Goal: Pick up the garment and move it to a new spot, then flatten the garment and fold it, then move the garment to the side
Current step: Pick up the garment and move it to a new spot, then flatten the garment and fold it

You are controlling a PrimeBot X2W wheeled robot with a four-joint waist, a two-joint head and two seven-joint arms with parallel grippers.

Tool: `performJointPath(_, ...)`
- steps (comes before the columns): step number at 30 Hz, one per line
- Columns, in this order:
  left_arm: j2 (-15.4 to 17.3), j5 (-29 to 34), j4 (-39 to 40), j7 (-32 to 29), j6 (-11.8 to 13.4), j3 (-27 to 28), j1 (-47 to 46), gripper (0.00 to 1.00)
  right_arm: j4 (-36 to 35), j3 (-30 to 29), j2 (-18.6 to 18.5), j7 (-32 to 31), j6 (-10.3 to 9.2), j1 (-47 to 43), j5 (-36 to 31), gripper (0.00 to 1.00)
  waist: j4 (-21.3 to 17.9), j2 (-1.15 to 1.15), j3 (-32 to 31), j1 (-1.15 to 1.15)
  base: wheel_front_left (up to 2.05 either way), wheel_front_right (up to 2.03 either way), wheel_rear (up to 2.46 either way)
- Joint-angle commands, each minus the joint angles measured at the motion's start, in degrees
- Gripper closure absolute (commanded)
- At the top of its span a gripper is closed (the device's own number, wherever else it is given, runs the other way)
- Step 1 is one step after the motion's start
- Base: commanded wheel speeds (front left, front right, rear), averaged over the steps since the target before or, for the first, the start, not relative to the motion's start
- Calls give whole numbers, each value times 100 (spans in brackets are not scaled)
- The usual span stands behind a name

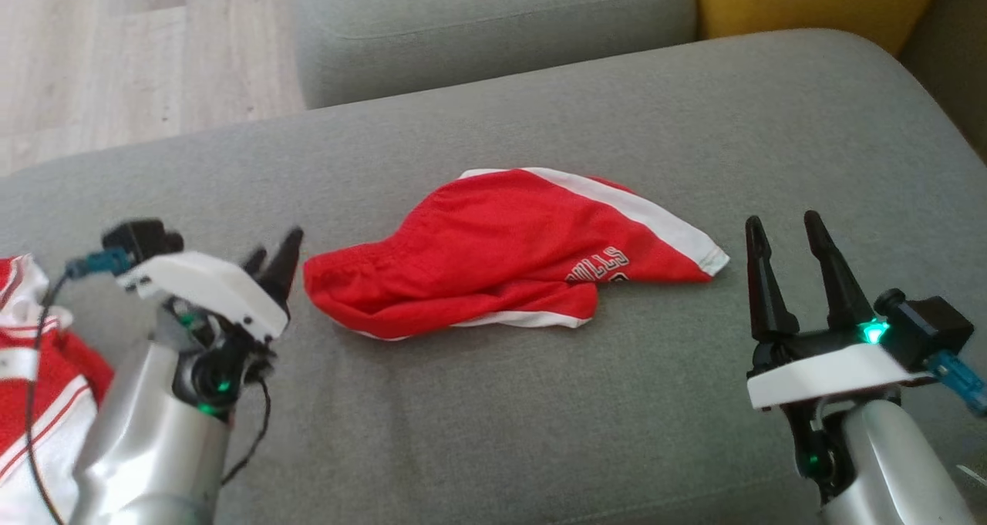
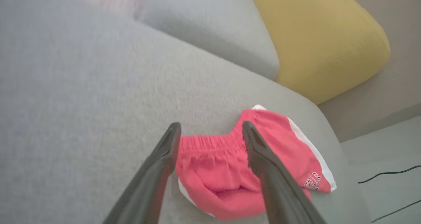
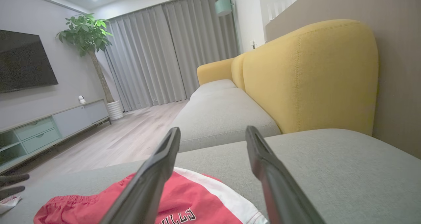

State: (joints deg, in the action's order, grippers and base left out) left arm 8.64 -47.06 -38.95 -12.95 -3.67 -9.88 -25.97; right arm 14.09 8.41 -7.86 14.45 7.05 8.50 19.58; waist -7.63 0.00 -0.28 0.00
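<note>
Grey woven sofa seat cushion (image 1: 493,417) is carrying everything, and the small red cloth shorts with white side stripes (image 1: 509,255) are lying crumpled and half doubled over near its middle, between my two hands. My left hand (image 1: 274,251) is hovering just beside the gathered waistband (image 2: 210,141), fingers spread wide and gripping nothing. My right hand (image 1: 783,223) is waiting near the white-trimmed leg hem, equally open and empty.

I am judging the shorts to be light, limp and perhaps a little slick, so they are likely to sag and bunch when lifted. The thick elastic waistband is looking like the surest place to pinch, with the hem corner for the other hand.

Bare cushion is lying open on the near side of the shorts and to my right. A second red-and-white cloth (image 1: 38,355) is crowding the left edge, and the cushion is falling away to pale wooden floor (image 1: 116,47) beyond.
</note>
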Motion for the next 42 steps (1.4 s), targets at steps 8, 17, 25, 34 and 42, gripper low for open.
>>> performJointPath(8,543,1100,1708,1252,34,-253,-34,0,-264,97,-93,55,44,37,-16,0,216,0,-80,0,0,0,0)
performJointPath(17,548,2387,2841,2710,797,-562,1333,0,-433,-39,-119,55,44,-182,-5,0,338,0,-106,0,0,0,0)
performJointPath(25,56,2931,3285,2792,1068,-343,2271,0,-460,-186,-157,55,44,-356,26,0,435,0,-67,0,0,0,0)
performJointPath(34,-309,3278,3317,2794,779,-87,2401,0,-270,7,-224,55,44,-307,189,0,489,0,-41,0,0,0,0)
performJointPath(42,-467,3436,3321,2794,609,75,2390,0,475,753,-463,-759,44,36,914,0,858,0,46,0,0,0,0)
